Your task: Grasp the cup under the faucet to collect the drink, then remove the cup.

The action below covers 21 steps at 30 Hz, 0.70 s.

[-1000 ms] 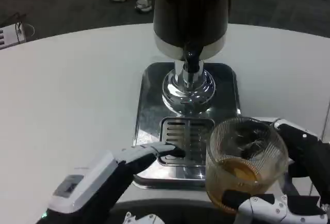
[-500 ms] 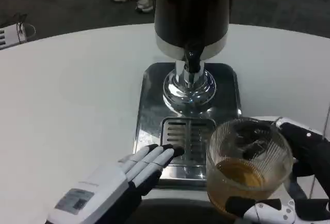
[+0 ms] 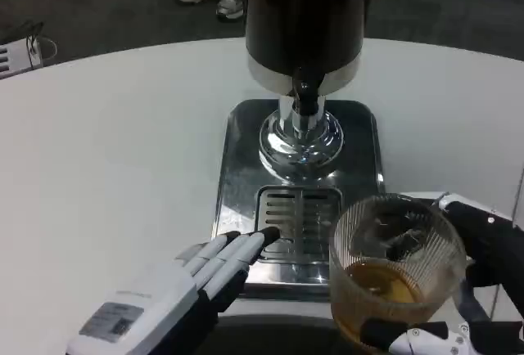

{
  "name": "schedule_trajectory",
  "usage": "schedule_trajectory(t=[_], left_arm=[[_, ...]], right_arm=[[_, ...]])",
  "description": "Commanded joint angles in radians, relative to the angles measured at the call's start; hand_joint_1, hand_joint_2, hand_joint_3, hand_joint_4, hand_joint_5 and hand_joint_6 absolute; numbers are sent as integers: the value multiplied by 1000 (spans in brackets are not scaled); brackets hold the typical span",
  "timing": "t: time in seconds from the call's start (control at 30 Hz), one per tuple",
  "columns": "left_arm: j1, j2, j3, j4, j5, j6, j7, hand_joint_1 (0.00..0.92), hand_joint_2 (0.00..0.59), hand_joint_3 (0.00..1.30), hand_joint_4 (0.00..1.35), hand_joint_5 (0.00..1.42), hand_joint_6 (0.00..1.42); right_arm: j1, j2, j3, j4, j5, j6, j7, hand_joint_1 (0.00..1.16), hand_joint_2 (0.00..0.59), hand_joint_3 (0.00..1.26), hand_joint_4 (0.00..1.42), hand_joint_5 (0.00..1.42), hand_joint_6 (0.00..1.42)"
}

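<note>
Cup (image 3: 391, 277) with amber drink, clasped by the right hand (image 3: 483, 289), is held still in the air at the right edge of the drip tray (image 3: 246, 208), away from the faucet (image 3: 304, 97); the left hand (image 3: 172, 294) hovers open, holding nothing.

The white table (image 3: 106, 142) (round-edged) carries a shiny metal drip tray (image 3: 241, 167) bearing the dark drink dispenser (image 3: 304, 20).

Ribbed clear cup (image 3: 391, 269), amber drink (image 3: 378, 288); chrome tray (image 3: 246, 167).
</note>
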Motion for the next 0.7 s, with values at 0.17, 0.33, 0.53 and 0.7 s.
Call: schedule_trajectory(t=[0.17,0.33,0.53,0.7], left_arm=[[26,10,13,-23,4,14,-14,0,73,0,0,0,38],[26,11,14,-25,0,20,-18,0,73,0,0,0,33],[25,13,15,-23,-4,23,-24,0,72,0,0,0,28],[22,16,18,-20,-9,25,-29,0,72,0,0,0,26]], right_arm=[[3,3,-2,-38,14,-30,-2,925,270,1163,1366,1385,1414],[1,4,0,-38,12,-29,-2,925,270,1156,1366,1385,1414],[0,5,1,-37,11,-24,-3,925,270,1154,1366,1385,1414],[-1,5,1,-36,12,-24,-4,924,270,1154,1366,1371,1414]])
